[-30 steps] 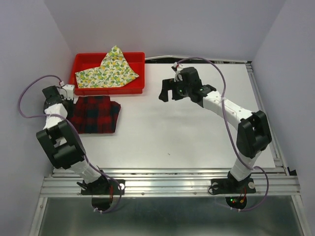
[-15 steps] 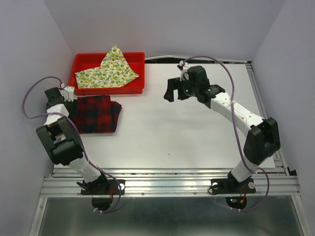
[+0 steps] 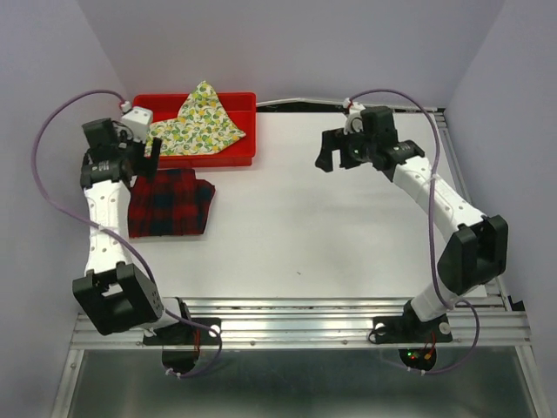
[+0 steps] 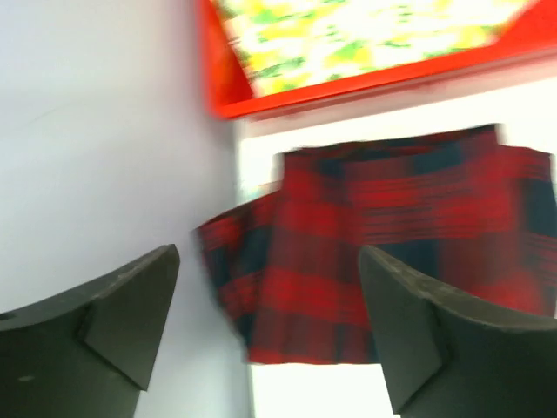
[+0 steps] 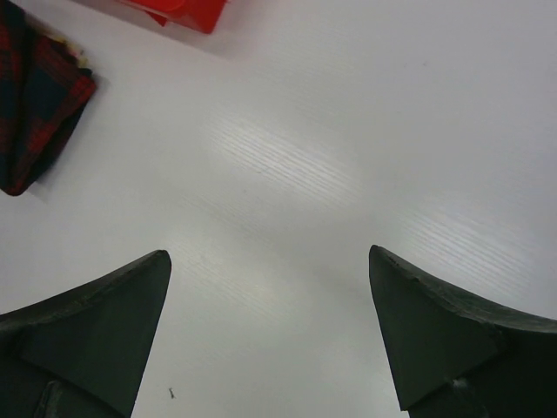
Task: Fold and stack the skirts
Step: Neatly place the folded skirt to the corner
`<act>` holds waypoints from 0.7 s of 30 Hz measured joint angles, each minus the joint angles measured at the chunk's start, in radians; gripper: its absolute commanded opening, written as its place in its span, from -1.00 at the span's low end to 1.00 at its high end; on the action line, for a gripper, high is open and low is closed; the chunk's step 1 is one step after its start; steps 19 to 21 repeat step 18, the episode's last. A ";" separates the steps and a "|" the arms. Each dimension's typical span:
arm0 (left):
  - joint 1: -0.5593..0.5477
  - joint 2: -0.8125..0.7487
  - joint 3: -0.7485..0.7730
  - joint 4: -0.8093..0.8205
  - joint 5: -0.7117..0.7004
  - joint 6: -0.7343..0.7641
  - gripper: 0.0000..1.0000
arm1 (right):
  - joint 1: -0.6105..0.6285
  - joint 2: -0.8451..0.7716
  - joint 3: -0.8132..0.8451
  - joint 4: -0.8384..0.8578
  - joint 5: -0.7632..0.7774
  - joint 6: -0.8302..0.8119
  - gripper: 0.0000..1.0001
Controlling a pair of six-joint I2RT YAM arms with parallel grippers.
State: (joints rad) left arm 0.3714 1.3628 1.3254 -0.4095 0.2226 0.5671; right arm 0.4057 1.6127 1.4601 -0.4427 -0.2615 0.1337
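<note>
A red-and-black plaid skirt lies folded on the white table, left of centre, just in front of the red bin. A white lemon-print skirt lies crumpled in that bin. My left gripper hovers open above the plaid skirt's far left corner, holding nothing. In the left wrist view the plaid skirt shows between and beyond the fingers of the open left gripper, with the lemon-print skirt above it. My right gripper hangs open over bare table at the back right, its wrist view empty between the fingers.
The red bin stands at the table's back left against the wall; its rim is close to the plaid skirt. The left wall runs right beside the left arm. The right wrist view catches the plaid skirt and a corner of the bin.
The left gripper has opened, let go of the plaid skirt and lifted toward the bin. The right arm has drawn back to the right, still open.
</note>
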 measured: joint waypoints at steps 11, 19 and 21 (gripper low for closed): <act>-0.706 0.013 0.013 -0.039 -0.062 -0.145 0.97 | -0.391 -0.131 -0.230 -0.110 -0.003 -0.146 1.00; -0.852 0.090 -0.082 0.036 -0.046 -0.243 0.97 | -0.402 -0.266 -0.494 -0.158 -0.051 -0.171 1.00; -0.852 0.090 -0.082 0.036 -0.046 -0.243 0.97 | -0.402 -0.266 -0.494 -0.158 -0.051 -0.171 1.00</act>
